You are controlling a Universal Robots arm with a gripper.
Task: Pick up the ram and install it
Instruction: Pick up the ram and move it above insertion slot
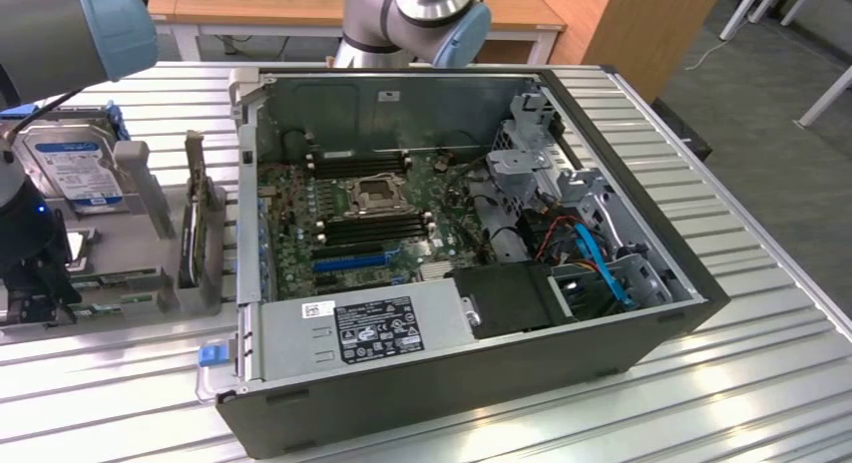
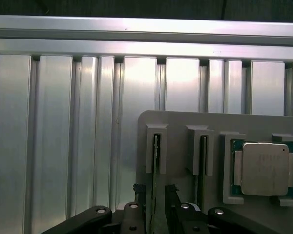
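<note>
Ram [image 2: 156,155] stands on edge in a narrow slot of the grey holder [image 2: 185,122], which lies on the ribbed metal table [image 2: 53,146]. The gripper [image 2: 155,191] hangs right over it with its jaws partly open: one dark finger sits on each side of the stick, with a small gap visible on both sides, so nothing is gripped. A second thin stick [image 2: 203,156] stands in the next slot, just beside the first, and beyond that a silver-lidded processor [image 2: 264,168] lies flat in its own square pocket. In the exterior view the arm [image 1: 27,233] reaches down at the exterior view's left over the same holder, near a hard drive [image 1: 74,169] that stands upright there. The open case [image 1: 466,383] lies on its side in the middle of the table, right beside the holder. Inside it the motherboard [image 1: 299,209] shows black memory slots [image 1: 379,229] on either side of the processor socket [image 1: 373,194], and a blue slot [image 1: 353,258] closer to the power supply [image 1: 366,328].
</note>
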